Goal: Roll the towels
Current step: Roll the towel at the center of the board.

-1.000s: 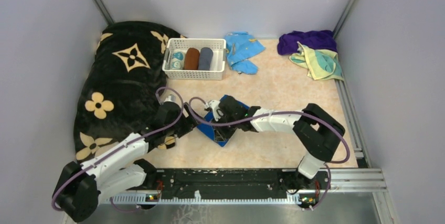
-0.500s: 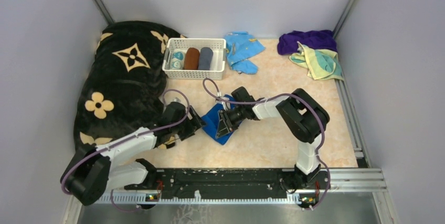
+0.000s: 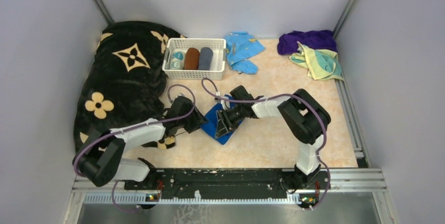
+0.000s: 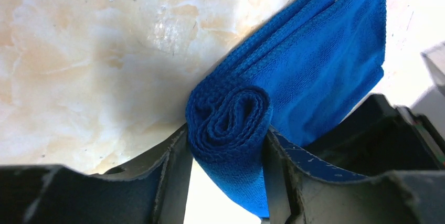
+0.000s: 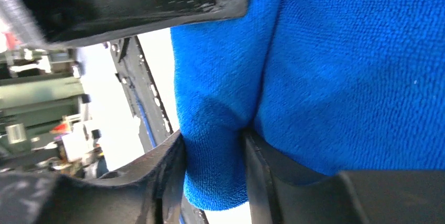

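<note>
Several cloths lie on the table (image 3: 273,145) in the overhead view. The blue towel (image 3: 213,118) is near the middle, partly rolled, with both arms reaching in to it. The left tool (image 3: 199,122) comes at it from the left and the right tool (image 3: 221,124) from the right, so the two meet over the cloth. The purple towel (image 3: 307,40) is bunched in the far right corner. The yellow towel (image 3: 321,62) with teal markings lies against its near edge. Both are well apart from the arms. A white basket (image 3: 195,73) stands at the back with several rolled cloths inside. A light blue cloth (image 3: 241,51) lies just beside it on the right, and a black blanket (image 3: 120,77) with tan flowers is heaped along the left side.

In the left wrist view the rolled end of the blue towel shows as a tight spiral, and the rest of the cloth runs away flat across the table. Both fingers (image 4: 176,177) press against the sides of the roll, so the left tool is holding it.

In the right wrist view blue cloth fills most of the frame. A hanging fold of it sits between the two pads (image 5: 170,171) and touches both. The right tool is partly open and opening around that fold.
</note>
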Motion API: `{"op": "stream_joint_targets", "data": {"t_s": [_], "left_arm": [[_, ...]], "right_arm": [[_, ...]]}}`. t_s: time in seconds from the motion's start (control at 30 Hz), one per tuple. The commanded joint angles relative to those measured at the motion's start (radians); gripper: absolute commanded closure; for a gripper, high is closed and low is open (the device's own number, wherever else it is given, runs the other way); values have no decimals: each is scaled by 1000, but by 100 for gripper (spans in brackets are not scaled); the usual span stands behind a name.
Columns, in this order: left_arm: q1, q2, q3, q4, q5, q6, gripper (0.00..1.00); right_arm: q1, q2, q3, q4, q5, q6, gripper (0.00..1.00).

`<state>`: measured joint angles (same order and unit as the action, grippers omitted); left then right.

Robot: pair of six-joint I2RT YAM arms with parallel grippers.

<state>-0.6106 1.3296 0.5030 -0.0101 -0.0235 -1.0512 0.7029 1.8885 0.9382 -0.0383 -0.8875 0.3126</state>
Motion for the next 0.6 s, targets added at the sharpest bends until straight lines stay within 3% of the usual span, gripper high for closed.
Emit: {"op": "stream_joint_targets", "data": {"t_s": [0.0,0.17,0.3,0.57], "left_arm": [[-1,60,37,-43,-29,5,47],[-2,114,76,-83,-27,31,49],[-3,133,96,-107,-26,47,50],[-3,155,104,-117,-19,53,50]], "right_arm": [[39,-156,11,-123,273,-107,52],[196,-351,4,-213,723,-207,37],[371,-427,-23,-198,1068,-282,35],[547,-369,-48,-88,1285,-375,36]]}}
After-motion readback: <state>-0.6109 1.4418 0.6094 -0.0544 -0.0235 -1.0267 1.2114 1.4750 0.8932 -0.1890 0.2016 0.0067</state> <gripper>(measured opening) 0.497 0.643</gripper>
